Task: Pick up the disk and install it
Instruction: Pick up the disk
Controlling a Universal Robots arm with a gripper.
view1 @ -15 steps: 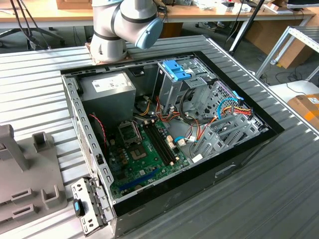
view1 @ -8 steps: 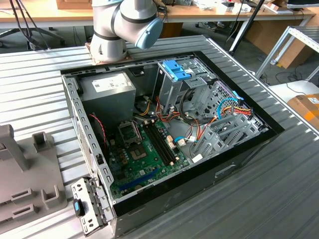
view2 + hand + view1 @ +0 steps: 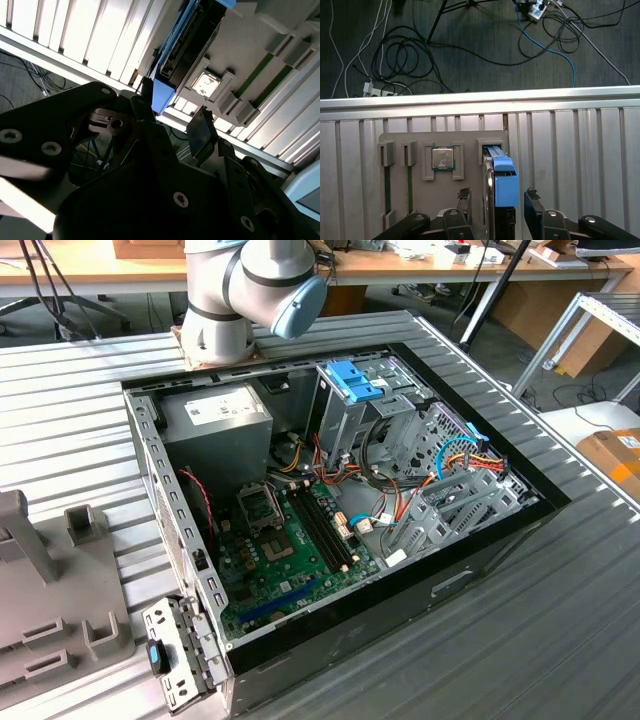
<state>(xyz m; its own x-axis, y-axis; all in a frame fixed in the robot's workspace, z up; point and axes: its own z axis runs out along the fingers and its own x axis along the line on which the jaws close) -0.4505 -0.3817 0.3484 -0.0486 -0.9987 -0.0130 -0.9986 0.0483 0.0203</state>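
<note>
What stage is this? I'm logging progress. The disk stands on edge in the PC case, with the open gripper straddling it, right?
Not quite. The disk stands on edge in a slot of the grey holder, not in the PC case, as the first wrist view shows. The rest holds: the gripper is open, with one finger on each side of the disk.

The disk stood on edge in a slot of the grey holder plate, which lay on the ribbed metal table, and it presented its thin side in the first wrist view. A bright blue plastic carrier frame capped and edged the visible side, with a strip of grey metal body showing alongside it. In the second wrist view the disk appeared as a flat, dark body with the same blue edging. It sat just beside the recess holding a square chip.
</note>
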